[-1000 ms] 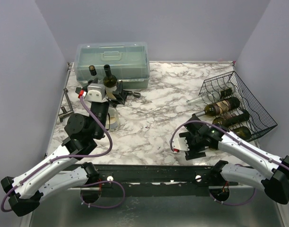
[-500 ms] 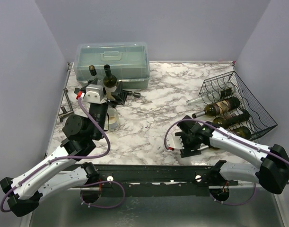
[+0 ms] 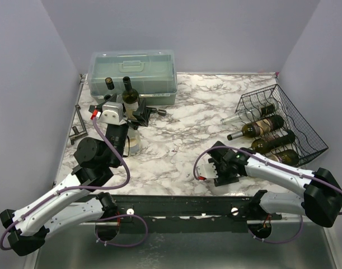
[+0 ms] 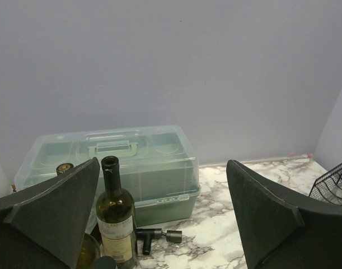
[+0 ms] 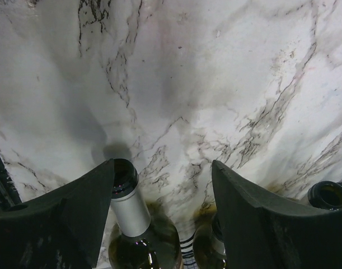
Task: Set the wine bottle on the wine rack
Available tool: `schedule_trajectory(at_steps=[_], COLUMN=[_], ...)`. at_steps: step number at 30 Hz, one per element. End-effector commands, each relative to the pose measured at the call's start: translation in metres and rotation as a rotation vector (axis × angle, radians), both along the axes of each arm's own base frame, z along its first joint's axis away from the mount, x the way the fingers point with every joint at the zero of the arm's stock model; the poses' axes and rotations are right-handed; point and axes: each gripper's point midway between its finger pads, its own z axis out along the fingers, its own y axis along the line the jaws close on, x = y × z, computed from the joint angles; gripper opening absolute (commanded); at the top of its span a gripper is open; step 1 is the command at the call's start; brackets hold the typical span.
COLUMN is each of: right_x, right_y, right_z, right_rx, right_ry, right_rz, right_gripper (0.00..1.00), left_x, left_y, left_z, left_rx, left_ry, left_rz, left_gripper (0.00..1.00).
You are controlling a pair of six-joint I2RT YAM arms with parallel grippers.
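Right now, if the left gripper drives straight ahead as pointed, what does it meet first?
Probably the grey back wall, above the upright wine bottle and the box. The centre line looks free up to the wall. Depth is unclear.

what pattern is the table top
The table top is white marble with dark veins, clearest in right wrist view.

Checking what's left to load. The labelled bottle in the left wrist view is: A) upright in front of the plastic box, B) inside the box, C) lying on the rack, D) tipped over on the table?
A: the bottle stands upright, neck up, in front of the box.
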Motion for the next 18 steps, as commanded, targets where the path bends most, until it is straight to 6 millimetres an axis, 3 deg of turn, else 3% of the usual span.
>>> schedule_trajectory(at_steps=[1, 9, 18], right_x=[0.008, 0.004, 0.015], right_y=[-0.009, -0.040, -0.071], right_z=[0.004, 0.005, 0.016], right_rx=[-0.041, -0.143, -0.199], right_ry=[-0.058, -0.113, -0.256], right_rz=[-0.026, -0.072, -0.220], right_gripper=[0.71, 0.67, 0.66], left_x=[-0.002, -0.002, -0.004], left_y=[-0.002, -0.004, -0.003], left_z=[0.000, -0.001, 0.000], left_rx=[0.008, 0.012, 0.009], left_ry=[-0.010, -0.007, -0.011], left_rz=[-0.010, -0.017, -0.020], left_gripper=[0.96, 0.97, 0.96])
